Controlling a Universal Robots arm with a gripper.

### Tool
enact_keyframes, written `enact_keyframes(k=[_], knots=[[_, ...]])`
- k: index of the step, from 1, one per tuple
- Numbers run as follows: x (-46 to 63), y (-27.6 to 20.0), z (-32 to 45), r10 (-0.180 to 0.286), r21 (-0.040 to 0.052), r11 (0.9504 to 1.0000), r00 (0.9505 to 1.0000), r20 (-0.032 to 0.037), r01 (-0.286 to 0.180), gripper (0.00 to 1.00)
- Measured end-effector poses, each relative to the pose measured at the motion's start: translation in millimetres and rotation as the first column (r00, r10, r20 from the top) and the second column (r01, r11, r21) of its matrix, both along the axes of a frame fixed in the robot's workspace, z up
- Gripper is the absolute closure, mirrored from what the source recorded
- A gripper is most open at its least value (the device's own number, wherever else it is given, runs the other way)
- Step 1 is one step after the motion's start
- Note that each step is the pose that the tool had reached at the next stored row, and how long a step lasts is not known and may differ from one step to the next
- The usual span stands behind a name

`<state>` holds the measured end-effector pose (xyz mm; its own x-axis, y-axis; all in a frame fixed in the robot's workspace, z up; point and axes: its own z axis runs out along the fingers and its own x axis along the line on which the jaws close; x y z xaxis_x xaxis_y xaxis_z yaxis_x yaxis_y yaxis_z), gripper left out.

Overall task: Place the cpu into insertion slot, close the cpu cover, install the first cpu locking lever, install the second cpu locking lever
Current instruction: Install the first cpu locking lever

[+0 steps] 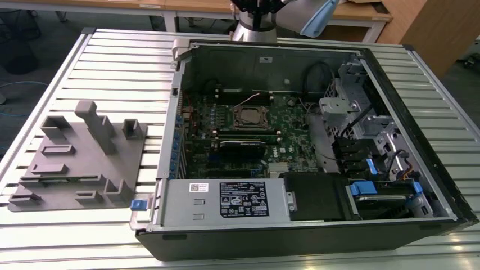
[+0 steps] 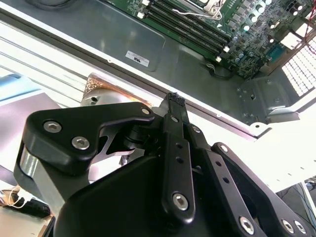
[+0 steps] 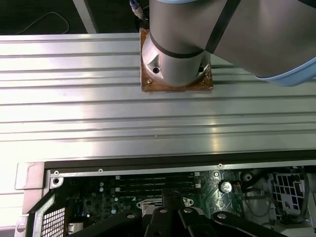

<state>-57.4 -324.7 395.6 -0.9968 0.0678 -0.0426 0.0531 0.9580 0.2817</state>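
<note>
The open computer case lies on the table with its motherboard up. The insertion slot sits in the middle of the board, a square socket with a silvery frame, the cpu cover, round a dark middle. The cpu is hidden or out of view. A corner of the socket's frame is visible in the second wrist view, and a part of the socket in the first wrist view. My gripper hangs high over the case's wall beside the memory slots, its black fingers shut with nothing seen between them.
A grey fixture block with upright posts stands at the exterior view's left. The arm's base is bolted to the ribbed metal table beyond the case. Memory slots, a power supply and drive bays with blue tabs fill the case.
</note>
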Motion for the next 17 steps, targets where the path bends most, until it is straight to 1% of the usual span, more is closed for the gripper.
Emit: enact_keyframes(k=[17], knots=[[0.0, 0.0, 7.6, 0.0, 0.0, 1.0, 1.0, 0.0, 0.0, 0.9]])
